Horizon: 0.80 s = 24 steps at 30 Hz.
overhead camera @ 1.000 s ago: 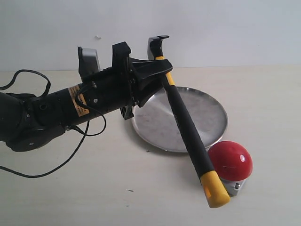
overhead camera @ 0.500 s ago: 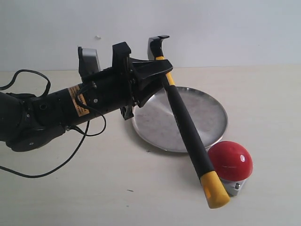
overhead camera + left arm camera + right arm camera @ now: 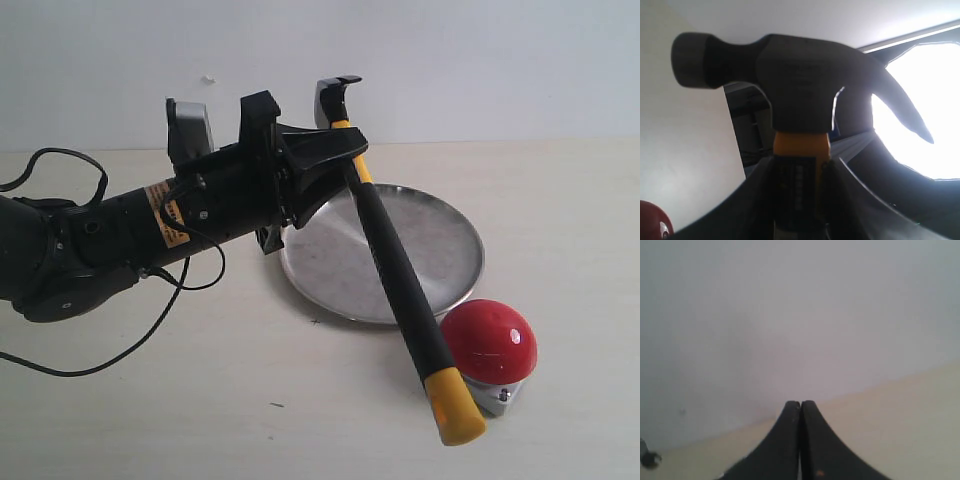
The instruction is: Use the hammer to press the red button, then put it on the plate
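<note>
My left gripper (image 3: 340,150) is shut on the hammer (image 3: 395,265) at its yellow neck, above the near-left rim of the silver plate (image 3: 440,240). The dark head points up and the black handle slants down to the right. Its yellow end hangs beside the left side of the red button (image 3: 492,340), close to the grey base. The left wrist view shows the hammer head (image 3: 800,90) above the gripper (image 3: 800,172), and a sliver of the red button (image 3: 652,222). My right gripper (image 3: 800,404) is shut on nothing, facing the wall; it is out of the exterior view.
The beige table (image 3: 200,410) runs back to a white wall. A black cable (image 3: 150,330) loops from the left arm over the table at the left. The plate lies just behind and left of the button.
The hammer's yellow end has swung slightly left and down, a little away from the button. The left arm has barely moved.
</note>
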Each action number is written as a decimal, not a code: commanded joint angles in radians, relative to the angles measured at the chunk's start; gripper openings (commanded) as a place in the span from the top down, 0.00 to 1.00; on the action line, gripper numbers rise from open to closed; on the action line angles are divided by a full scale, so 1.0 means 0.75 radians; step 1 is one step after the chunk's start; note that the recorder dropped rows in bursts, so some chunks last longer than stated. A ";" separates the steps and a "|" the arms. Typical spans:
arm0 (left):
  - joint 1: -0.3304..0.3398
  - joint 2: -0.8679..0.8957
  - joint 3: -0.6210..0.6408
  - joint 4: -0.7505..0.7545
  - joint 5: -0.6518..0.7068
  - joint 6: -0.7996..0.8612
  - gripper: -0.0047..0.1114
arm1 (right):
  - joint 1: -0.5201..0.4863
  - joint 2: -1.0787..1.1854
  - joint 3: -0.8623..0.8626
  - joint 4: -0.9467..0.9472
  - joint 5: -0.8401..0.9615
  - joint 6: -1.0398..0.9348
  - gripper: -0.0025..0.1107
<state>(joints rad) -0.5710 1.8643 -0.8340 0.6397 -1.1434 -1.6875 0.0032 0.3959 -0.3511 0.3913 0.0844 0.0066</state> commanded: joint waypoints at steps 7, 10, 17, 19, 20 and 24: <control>0.004 -0.018 -0.009 -0.062 -0.104 0.009 0.96 | -0.009 0.623 -0.579 -0.027 1.017 -0.396 0.89; 0.004 -0.018 -0.009 -0.065 -0.104 0.009 0.96 | -0.009 0.786 -0.717 -0.055 1.224 -0.398 0.83; 0.004 -0.018 -0.009 -0.068 -0.104 0.013 0.96 | -0.004 0.963 -0.876 -0.017 1.395 -0.462 0.60; 0.004 -0.018 -0.009 -0.078 -0.104 0.013 0.96 | -0.004 0.963 -0.862 -0.020 1.397 -0.462 0.59; 0.004 -0.018 -0.009 -0.084 -0.104 0.013 0.96 | -0.004 0.963 -0.856 -0.020 1.397 -0.462 0.59; 0.004 -0.018 -0.009 -0.096 -0.104 0.013 0.96 | -0.004 0.989 -0.818 -0.014 1.416 -0.446 0.58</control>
<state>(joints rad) -0.5710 1.8643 -0.8340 0.6093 -1.1454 -1.6868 0.0032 1.1194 -0.9765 0.3722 1.1287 -0.3265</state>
